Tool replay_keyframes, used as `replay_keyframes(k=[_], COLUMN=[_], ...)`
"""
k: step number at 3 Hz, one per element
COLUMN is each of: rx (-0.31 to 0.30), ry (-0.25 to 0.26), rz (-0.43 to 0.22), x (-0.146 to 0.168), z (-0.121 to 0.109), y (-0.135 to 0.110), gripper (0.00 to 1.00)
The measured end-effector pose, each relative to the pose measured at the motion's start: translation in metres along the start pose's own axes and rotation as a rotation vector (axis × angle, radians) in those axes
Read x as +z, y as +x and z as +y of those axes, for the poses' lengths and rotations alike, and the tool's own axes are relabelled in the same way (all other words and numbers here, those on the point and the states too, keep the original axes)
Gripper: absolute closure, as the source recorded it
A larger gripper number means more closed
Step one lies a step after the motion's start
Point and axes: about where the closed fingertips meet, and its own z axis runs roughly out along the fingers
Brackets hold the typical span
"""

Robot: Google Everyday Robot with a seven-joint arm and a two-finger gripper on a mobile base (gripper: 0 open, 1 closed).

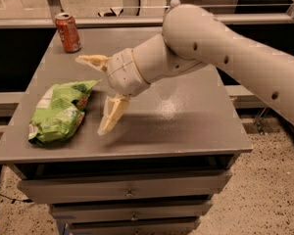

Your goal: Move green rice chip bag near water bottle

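Note:
The green rice chip bag (58, 112) lies flat on the left side of the grey table (186, 126), crinkled, with white and orange patches. My gripper (89, 95) hangs just right of the bag's upper right corner, open wide, one finger (91, 60) pointing left above the bag and the other finger (111, 115) angled down toward the table. Nothing sits between the fingers. Of the water bottle (175, 3) only the white cap shows at the table's far edge; my arm hides the rest.
An orange-red soda can (68, 32) stands at the far left corner. The table top drops to drawers (127, 192) at the front. A glass partition and rail (112, 13) run behind the table. My thick arm (225, 53) crosses the right half.

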Motion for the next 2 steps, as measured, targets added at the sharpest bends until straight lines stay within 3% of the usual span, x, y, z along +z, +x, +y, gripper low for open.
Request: replay_keyframes(k=[1,2], rx=[-0.033,-0.028], ry=[-0.035,-0.030], rz=[-0.019,-0.003], x=[0.029,0.048], z=[-0.001,0.000], y=[0.005,0.005], gripper=[0.00,0.18])
